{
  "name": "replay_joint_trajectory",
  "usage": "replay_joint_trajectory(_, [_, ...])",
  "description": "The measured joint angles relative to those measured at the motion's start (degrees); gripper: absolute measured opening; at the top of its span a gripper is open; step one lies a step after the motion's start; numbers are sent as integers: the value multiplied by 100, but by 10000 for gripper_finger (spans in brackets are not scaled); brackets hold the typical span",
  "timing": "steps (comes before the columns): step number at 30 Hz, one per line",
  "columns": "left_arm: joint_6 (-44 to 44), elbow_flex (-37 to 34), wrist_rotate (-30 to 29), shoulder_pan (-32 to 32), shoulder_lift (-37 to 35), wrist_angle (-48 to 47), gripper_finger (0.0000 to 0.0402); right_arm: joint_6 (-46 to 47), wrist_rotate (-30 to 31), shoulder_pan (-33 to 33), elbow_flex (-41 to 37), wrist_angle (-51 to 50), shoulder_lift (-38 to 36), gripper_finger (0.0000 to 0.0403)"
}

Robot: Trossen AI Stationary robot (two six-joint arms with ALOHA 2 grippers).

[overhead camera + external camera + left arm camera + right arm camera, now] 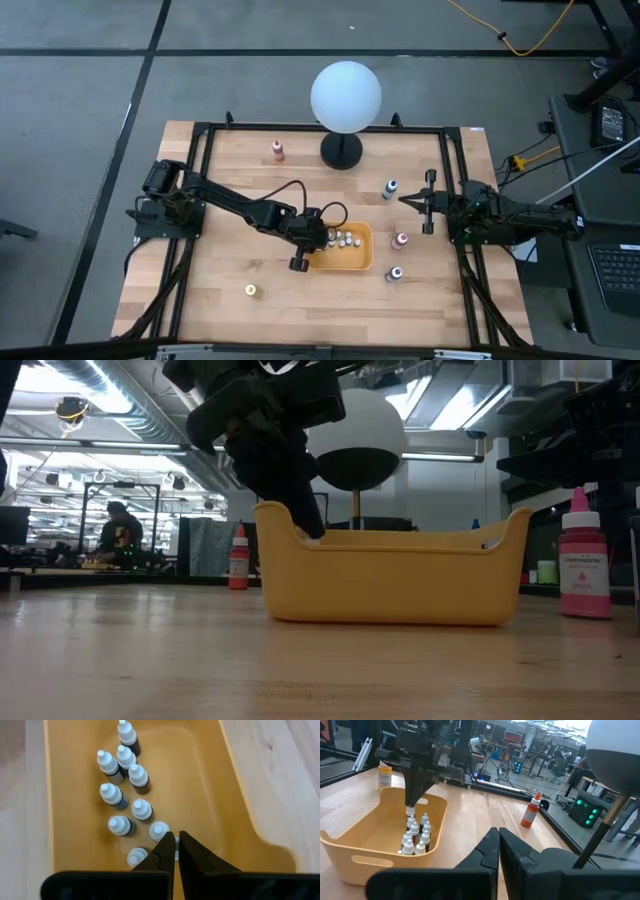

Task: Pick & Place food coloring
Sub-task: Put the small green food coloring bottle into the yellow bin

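Left pincer (175, 851) reaches into the yellow tray (80, 750), clenched by a white-capped bottle (172, 847); about ten food coloring bottles (120, 795) stand just ahead; right pincer (499, 840) waits clenched.

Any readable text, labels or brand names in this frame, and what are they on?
"Chefmaster": on the label of the pink bottle at the right in the low view; the smaller print under it is too small to read.
Orange bottle label: blurred, unreadable.
Small bottles in the yellow tray: no lettering visible.

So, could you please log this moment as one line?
left hand: shut, empty, low inside yellow bin | right hand: shut, empty, waiting at table's right side
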Motion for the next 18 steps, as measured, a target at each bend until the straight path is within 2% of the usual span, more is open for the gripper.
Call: replay_joint_trajectory(18, [-88, -211, -20, 24, -4, 72, 4, 0, -2, 1, 0, -1, 0, 16])
